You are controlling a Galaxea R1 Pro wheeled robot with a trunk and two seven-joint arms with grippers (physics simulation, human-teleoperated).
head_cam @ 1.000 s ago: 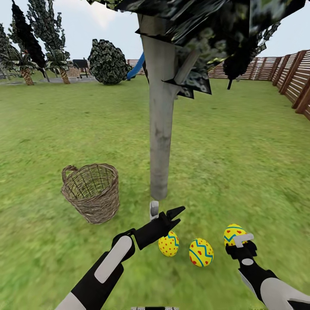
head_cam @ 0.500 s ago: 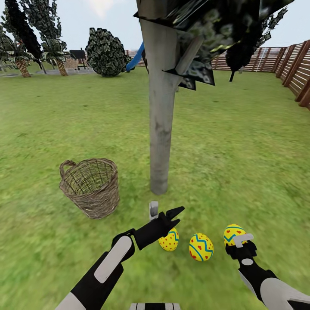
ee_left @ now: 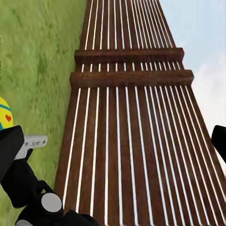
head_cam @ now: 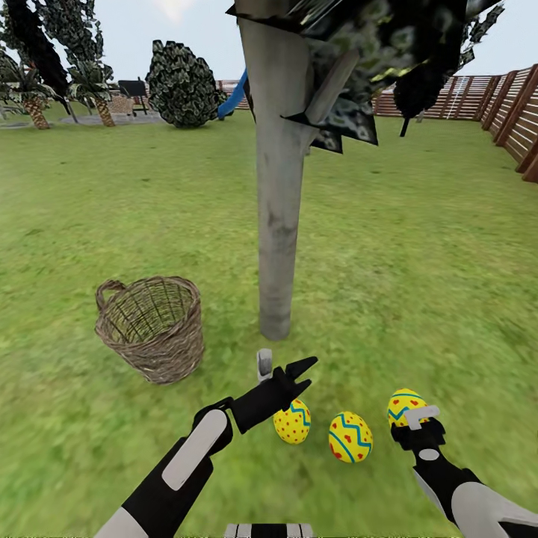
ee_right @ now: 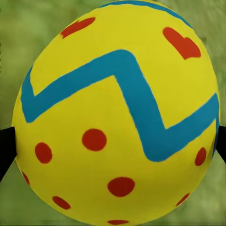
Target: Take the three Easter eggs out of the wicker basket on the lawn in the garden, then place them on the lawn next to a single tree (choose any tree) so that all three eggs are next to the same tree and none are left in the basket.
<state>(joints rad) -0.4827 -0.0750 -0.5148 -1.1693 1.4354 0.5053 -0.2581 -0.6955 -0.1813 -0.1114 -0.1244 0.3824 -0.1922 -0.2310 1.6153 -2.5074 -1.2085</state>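
Observation:
Two of the three yellow Easter eggs with red dots and blue zigzags lie on the lawn close to the foot of the tree. My left gripper hovers open just above the left egg, holding nothing. The middle egg lies free. The right egg is held between the black fingertips of my right gripper, and the same egg looms large in the right wrist view. The wicker basket stands upright left of the trunk, and I see no egg in it.
A brown slatted fence runs along the right and also shows as the fence in the left wrist view. Palms, a bush and dark narrow trees stand far back left. Open grass lies all around the trunk.
The head camera has shifted a little, so the basket and background slide in the picture. Arms, grippers and eggs keep their places.

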